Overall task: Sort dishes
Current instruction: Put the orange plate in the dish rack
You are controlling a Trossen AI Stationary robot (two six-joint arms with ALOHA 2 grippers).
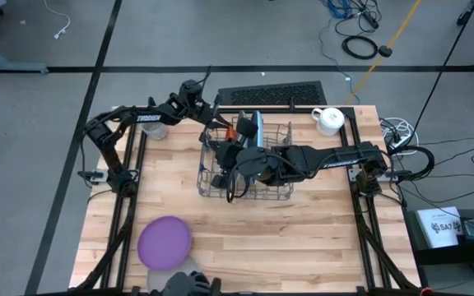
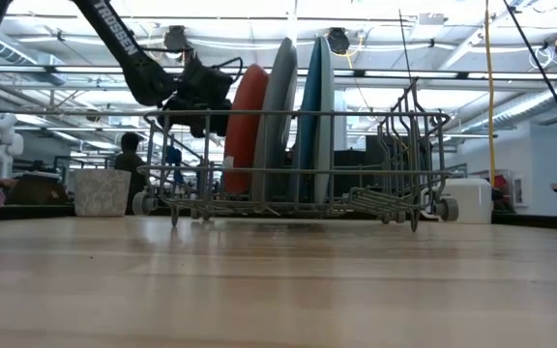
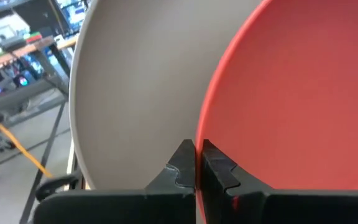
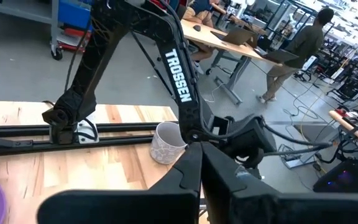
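Observation:
A wire dish rack (image 1: pixel 245 177) stands mid-table. In it an orange plate (image 2: pixel 248 126), a whitish-grey plate (image 2: pixel 277 116) and a blue plate (image 2: pixel 315 116) stand on edge side by side. My left gripper (image 3: pixel 196 163) is at the rack's far left side, shut on the orange plate (image 3: pixel 291 93). My right gripper (image 4: pixel 201 165) is shut and empty, above the rack's left part (image 1: pixel 230 164), pointing toward the table's left. A purple plate (image 1: pixel 164 241) lies flat on the table at the near left. My left gripper pinches the orange plate's rim (image 3: pixel 201 134) between its two fingers, one finger on each face. The fingers come from the table's left, about level with the rack's top. The plate stands upright on edge, its lower part in the rack, next to the whitish-grey plate (image 3: pixel 135 81).
A grey mug (image 1: pixel 155 130) stands at the far left and a white mug (image 1: pixel 329 120) at the far right. A pale plate (image 1: pixel 179 281) lies at the near edge beside the purple one. People are in the room behind the table.

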